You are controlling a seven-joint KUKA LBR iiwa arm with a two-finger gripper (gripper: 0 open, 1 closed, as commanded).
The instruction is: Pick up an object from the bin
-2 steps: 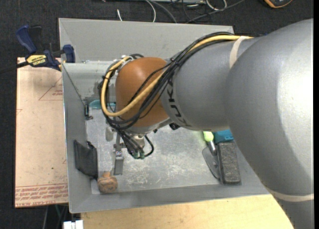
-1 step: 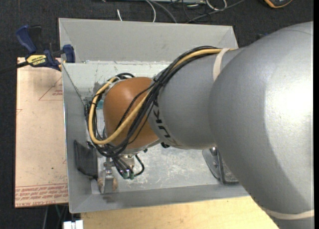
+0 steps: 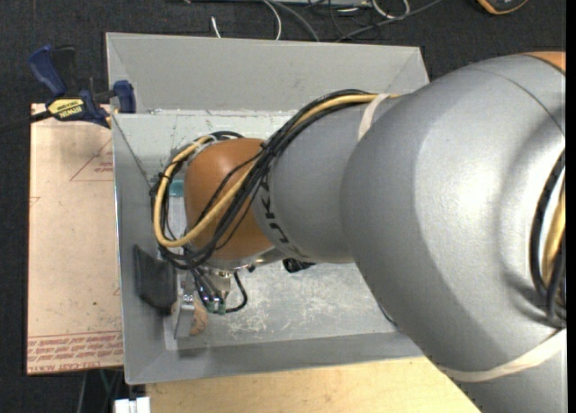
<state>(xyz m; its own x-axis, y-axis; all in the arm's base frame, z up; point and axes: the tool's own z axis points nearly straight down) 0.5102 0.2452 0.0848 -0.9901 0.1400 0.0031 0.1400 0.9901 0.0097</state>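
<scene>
My gripper [image 3: 188, 315] is low in the bin's front left corner, close to the left wall and just above the floor. A dark grey block-shaped thing [image 3: 151, 278] lies against the left wall, right beside the gripper on its left; whether they touch is hidden. A small teal thing [image 3: 177, 189] peeks out farther back along the left side, mostly covered by the arm.
The arm and its orange wrist cover with cables span most of the bin from the right and hide the middle and right of the floor. Bare scuffed floor shows along the front, right of the gripper.
</scene>
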